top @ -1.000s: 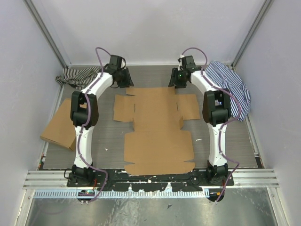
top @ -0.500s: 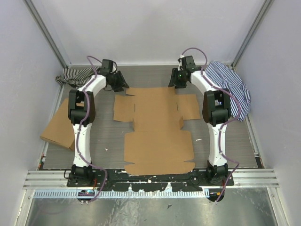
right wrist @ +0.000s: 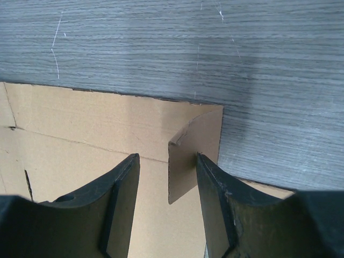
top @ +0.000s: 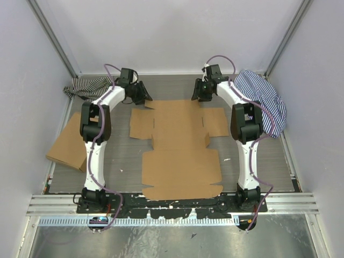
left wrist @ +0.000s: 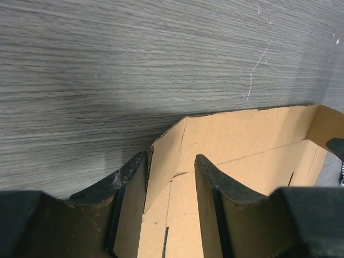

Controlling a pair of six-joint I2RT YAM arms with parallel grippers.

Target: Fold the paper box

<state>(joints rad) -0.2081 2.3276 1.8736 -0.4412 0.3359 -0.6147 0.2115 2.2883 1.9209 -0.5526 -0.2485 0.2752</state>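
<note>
paper box unfolded on bench — left end effector and right end effector, jaws apart, straddle its far corners — nothing clamped.

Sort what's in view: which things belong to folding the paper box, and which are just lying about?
In the job: the paper box, lying flat and unfolded; left gripper and right gripper, at its far corners.
Lying about: flat cardboard box at the left; dark striped cloth, far left; blue striped cloth, far right.
</note>
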